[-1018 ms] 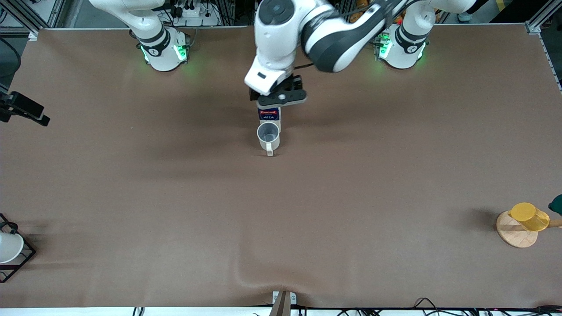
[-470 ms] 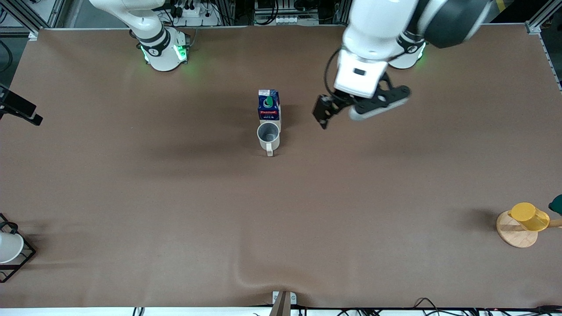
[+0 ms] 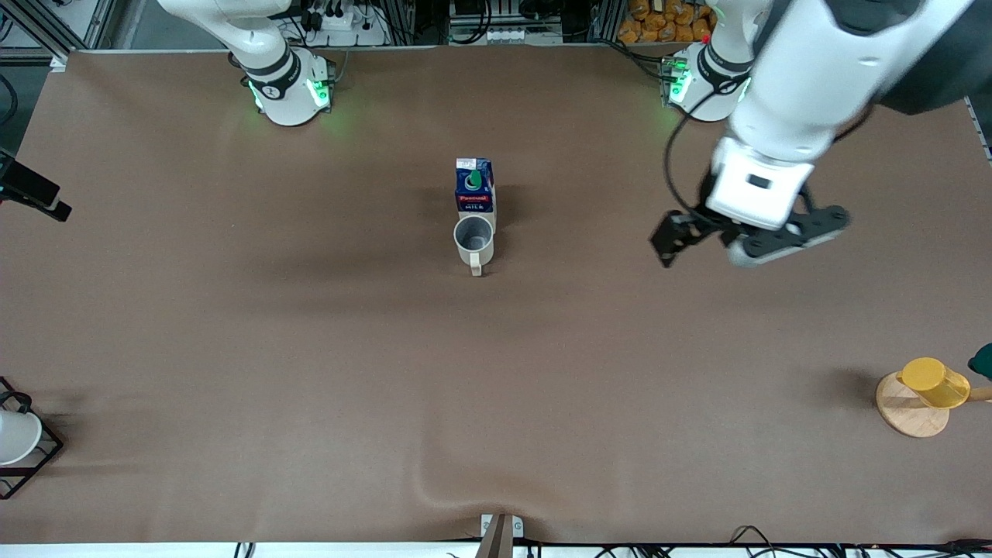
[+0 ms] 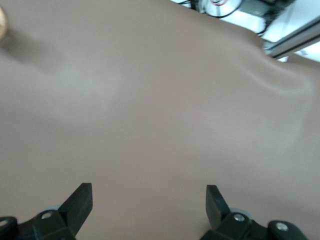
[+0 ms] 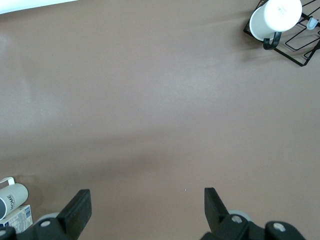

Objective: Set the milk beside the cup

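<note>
Change: left gripper point(image 3: 701, 240) has left the milk point(image 3: 474, 187) and swung away toward the left arm's end of the worktop point(image 3: 310, 349); milk and cup point(image 3: 473, 239) unmoved.
Milk: upright on the worktop, green cap up, just beside the cup and farther from the front camera; whether they touch cannot be told.
Cup: upright, grey inside showing, handle turned toward the front camera.
Left gripper: in the air over bare worktop, well apart from the cup; fingers point(image 4: 80, 201) spread wide, nothing between them.
Right gripper: point(image 5: 145, 210) raised over bare worktop, arm waiting; fingers wide, holding nothing; cup and milk at the edge of its wrist view.
Yellow cup: point(image 3: 934, 381) on a wooden disc point(image 3: 907, 415), well apart from the cup, at the left arm's end.
White cup: point(image 3: 15, 435) in a black wire rack point(image 3: 43, 457), at the right arm's end.
</note>
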